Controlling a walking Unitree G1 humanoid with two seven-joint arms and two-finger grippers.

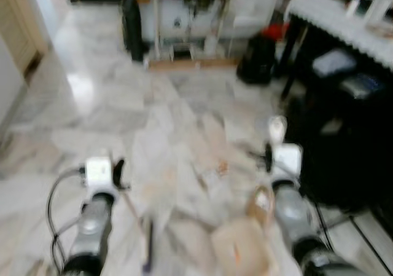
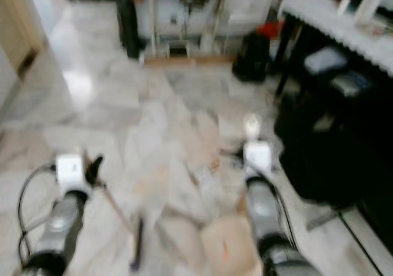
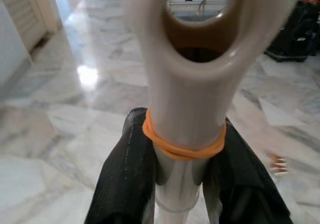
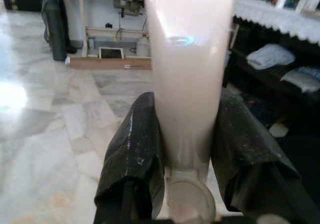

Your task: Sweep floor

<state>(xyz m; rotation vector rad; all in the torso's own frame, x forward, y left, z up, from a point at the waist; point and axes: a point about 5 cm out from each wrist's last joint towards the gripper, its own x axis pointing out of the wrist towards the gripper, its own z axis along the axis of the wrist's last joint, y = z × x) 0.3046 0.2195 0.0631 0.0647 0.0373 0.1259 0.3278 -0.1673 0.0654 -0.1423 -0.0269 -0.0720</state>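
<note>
1. Left eye view, blurred: my left gripper (image 1: pixel 116 173) carries a thin broom stick (image 1: pixel 136 217) slanting down to the marble floor (image 1: pixel 153 104); my right gripper (image 1: pixel 270 156) carries the dustpan (image 1: pixel 242 245), low beside paper scraps (image 1: pixel 212 171), ready, I judge, for collecting.
2. Left wrist view: fingers (image 3: pixel 125 179) clamp a cream handle (image 3: pixel 187 109) with an orange rubber band (image 3: pixel 182 143).
3. Right wrist view: fingers (image 4: pixel 135 159) grip a pale handle (image 4: pixel 190 74).

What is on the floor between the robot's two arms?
In the left eye view, scraps of litter lie on the marble floor between the left gripper and right gripper; blur hides what they are.
</note>
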